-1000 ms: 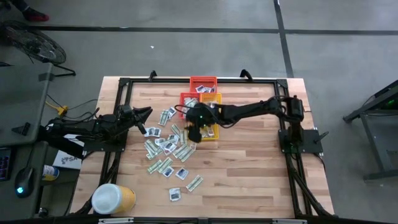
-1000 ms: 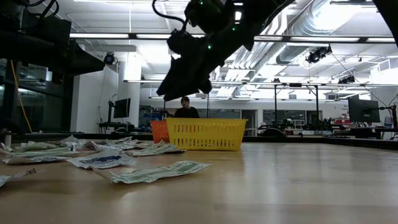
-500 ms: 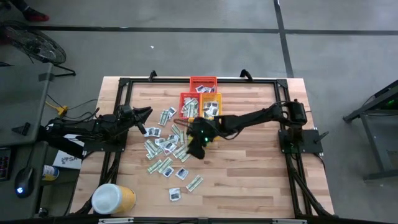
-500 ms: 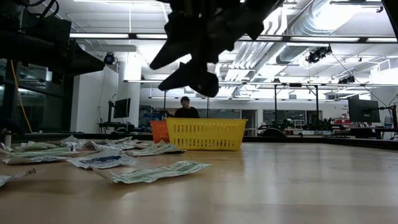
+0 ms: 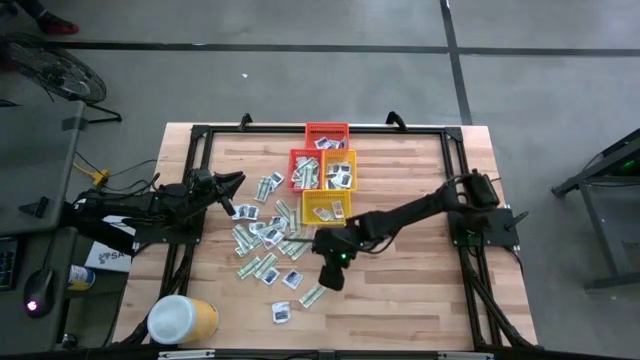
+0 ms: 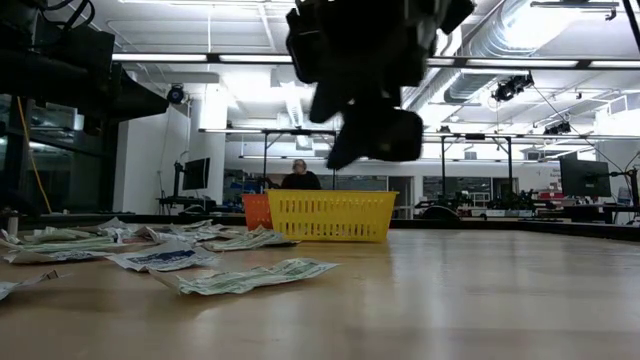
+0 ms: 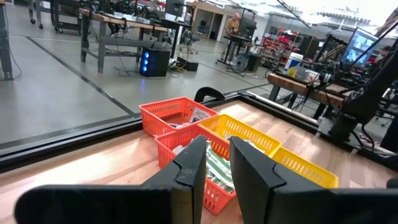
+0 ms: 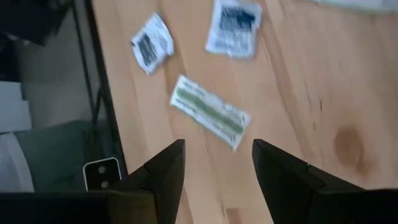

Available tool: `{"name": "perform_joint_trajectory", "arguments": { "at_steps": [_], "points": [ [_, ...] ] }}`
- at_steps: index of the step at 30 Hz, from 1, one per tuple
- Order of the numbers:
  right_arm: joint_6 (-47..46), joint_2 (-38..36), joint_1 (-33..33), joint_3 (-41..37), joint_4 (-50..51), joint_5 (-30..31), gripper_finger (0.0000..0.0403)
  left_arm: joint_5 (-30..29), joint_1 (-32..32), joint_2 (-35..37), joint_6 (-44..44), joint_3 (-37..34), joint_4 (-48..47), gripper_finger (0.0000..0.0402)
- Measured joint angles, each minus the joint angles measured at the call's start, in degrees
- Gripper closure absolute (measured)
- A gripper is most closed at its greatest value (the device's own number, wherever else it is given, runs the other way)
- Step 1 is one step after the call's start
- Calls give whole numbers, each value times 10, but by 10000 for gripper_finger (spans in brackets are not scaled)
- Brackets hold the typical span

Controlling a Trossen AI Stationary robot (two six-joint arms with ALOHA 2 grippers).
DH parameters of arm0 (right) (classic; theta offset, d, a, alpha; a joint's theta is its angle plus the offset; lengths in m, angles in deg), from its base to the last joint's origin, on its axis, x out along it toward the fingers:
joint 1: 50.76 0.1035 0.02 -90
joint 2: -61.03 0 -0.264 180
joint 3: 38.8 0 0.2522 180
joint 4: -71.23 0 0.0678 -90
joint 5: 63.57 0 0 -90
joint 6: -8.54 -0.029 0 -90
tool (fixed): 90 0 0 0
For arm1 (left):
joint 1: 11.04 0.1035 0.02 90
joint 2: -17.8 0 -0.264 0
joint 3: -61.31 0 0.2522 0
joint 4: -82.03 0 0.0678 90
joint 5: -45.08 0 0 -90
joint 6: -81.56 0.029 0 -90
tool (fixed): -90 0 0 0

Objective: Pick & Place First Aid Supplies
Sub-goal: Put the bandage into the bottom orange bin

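R gripper (image 8: 214,163) about half open, empty, over pale green-and-white oblong strip packet (image 8: 211,112) | L gripper (image 7: 216,163) parked near table's left edge, fingers w/ narrow gap, nothing between

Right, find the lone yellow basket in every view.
High view: yellow basket, mid-table, front of the basket cluster.
Low view: centre, on the far tabletop.
Left wrist view: at the cluster's front end.
Right wrist view: not in it.
Shared landmark: the orange-red basket beside it.

Red (image 5: 327,133), orange, yellow baskets (clustered); yellow tub (image 5: 183,320)
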Motion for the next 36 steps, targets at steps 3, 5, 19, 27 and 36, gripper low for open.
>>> {"name": "perform_joint_trajectory", "arguments": {
  "at_steps": [3,5,19,27,36],
  "points": [
    [-48,0,17,0,17,24,221,0,0,0,0,0,0,328],
    [-91,3,27,0,19,36,221,0,0,0,0,0,0,328],
    [-280,80,50,0,-35,87,221,0,0,0,0,0,0,328],
    [-301,96,52,1,-62,97,221,0,0,0,0,0,0,328],
    [-324,120,67,2,-111,96,221,0,0,0,0,0,0,328]
  ]
}}
